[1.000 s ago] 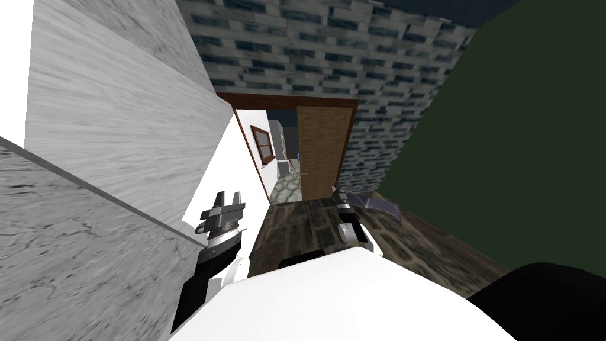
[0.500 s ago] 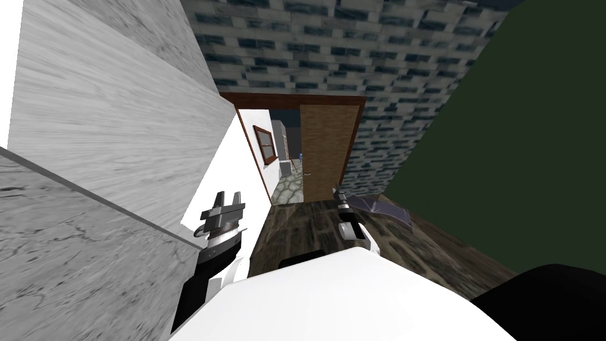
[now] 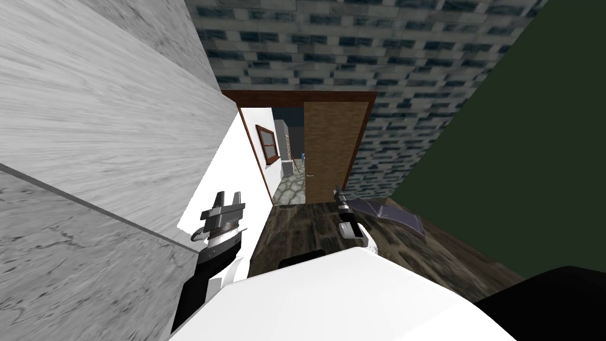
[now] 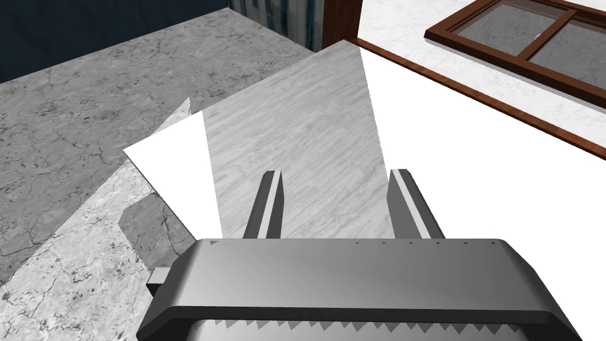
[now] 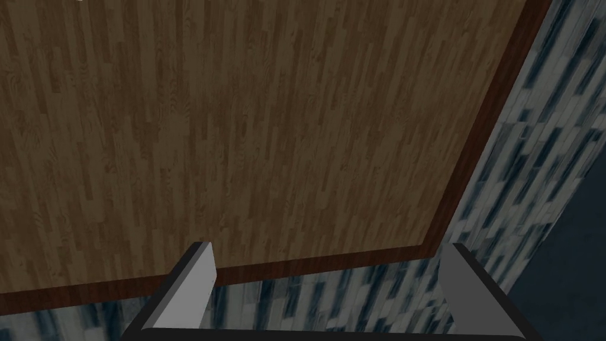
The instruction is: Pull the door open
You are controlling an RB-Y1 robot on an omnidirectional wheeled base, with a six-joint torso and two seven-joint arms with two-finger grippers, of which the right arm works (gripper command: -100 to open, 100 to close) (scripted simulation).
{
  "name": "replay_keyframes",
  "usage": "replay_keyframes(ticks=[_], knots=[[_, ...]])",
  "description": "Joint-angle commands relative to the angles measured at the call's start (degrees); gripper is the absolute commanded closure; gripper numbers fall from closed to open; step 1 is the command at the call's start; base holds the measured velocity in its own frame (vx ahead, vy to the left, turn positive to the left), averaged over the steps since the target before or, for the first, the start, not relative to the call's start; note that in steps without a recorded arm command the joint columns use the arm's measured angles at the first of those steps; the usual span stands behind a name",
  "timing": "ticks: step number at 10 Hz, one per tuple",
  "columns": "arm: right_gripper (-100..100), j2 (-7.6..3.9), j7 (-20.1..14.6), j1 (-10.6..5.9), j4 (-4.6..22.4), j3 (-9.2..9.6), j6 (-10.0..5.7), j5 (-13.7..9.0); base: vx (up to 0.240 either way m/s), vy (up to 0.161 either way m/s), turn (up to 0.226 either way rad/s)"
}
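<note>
Wooden door ajar, right gripper facing its panel, jaws spread (left gripper likewise), handle untouched

the right hand holds its two light grey fingers wide apart, gripping nothing. beyond them spreads the brown wood-grain door, edged by a dark reddish frame, with a blue-grey brick wall past the frame.
</note>
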Motion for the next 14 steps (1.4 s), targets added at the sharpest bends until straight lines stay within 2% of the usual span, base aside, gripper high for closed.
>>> replay_keyframes(ticks=[1,6,7,14], knots=[[-100,-0.4,-0.4,-1.17,2.9,-1.1,-0.77,0.3,0.108,0.0,0.061],[-100,-1.06,-1.2,-4.88,12.0,-4.29,-3.32,1.6,0.095,0.001,0.074],[-100,-1.06,-1.2,-4.88,12.0,-4.29,-3.32,1.6,0.077,-0.002,0.022],[-100,-1.67,-2.3,-10.14,24.5,-8.8,-6.95,3.3,0.092,-0.006,0.069]])
